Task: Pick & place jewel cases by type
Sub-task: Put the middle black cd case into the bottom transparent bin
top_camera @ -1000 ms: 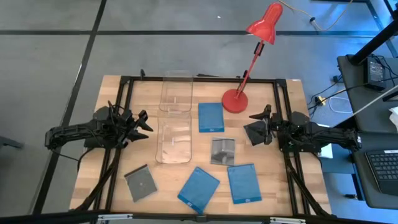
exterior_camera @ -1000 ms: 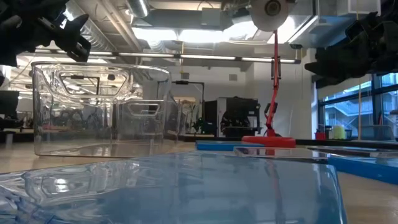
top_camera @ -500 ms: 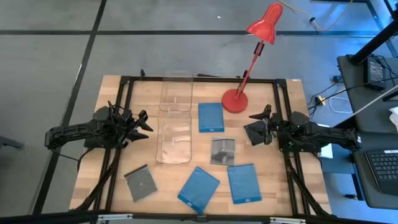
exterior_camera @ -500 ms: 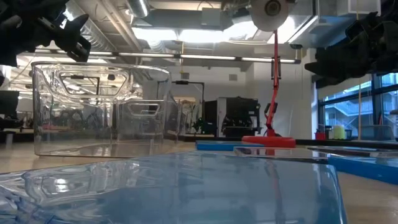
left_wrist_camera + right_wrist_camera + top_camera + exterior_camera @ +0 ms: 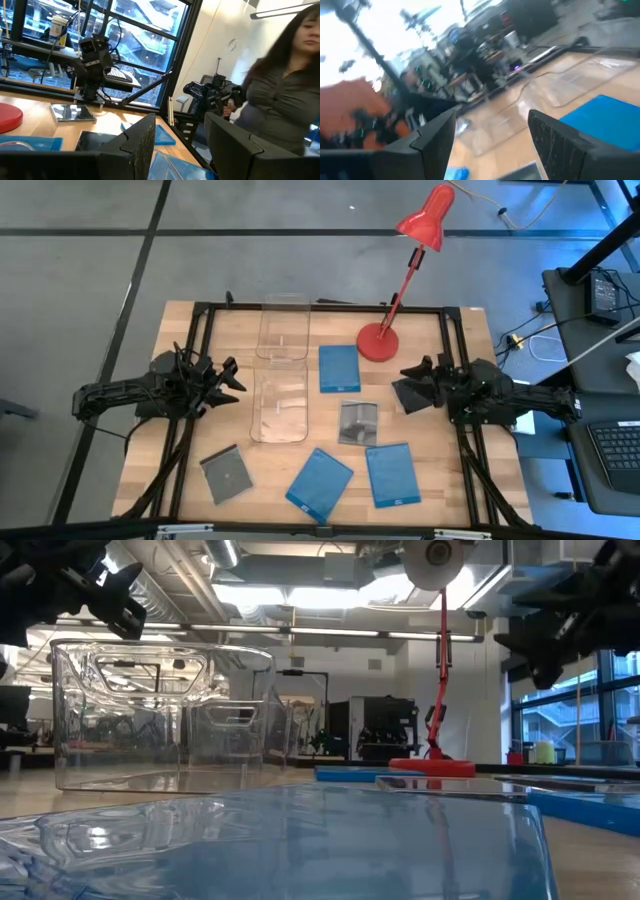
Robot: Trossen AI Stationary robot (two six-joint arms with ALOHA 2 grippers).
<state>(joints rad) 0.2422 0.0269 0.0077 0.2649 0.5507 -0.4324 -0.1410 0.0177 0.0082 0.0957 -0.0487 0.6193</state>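
A: Left side first. Left gripper [image 5: 232, 380] is hanging above the table's left edge, fingers spread apart, holding nothing. Two clear bins sit right of it: the near bin [image 5: 279, 404] just beside its tips, the far bin [image 5: 284, 327] behind that.

B: Cases near it?

A: Grey case [image 5: 226, 474] is lying toward the front left, well apart from that gripper, nearer the front edge. Nothing touching it.

B: Middle?

A: A tilted blue case [image 5: 320, 482] is sitting at the front; another blue case [image 5: 392, 474] is just beside it on the right. A transparent case with a disc [image 5: 358, 423] is lying mid-table, and a third blue case [image 5: 339, 368] behind it, near the red lamp's base [image 5: 378, 341].

B: Right side?

A: Right gripper [image 5: 416, 372] is hovering over the right part of the table, fingers wide, gripping nothing. A dark case [image 5: 408, 393] is lying just under and beside its tips; can't tell if touching. The disc case is near it, toward the left.

B: Beyond the table?

A: A person [image 5: 280, 95] is showing in the left wrist view.
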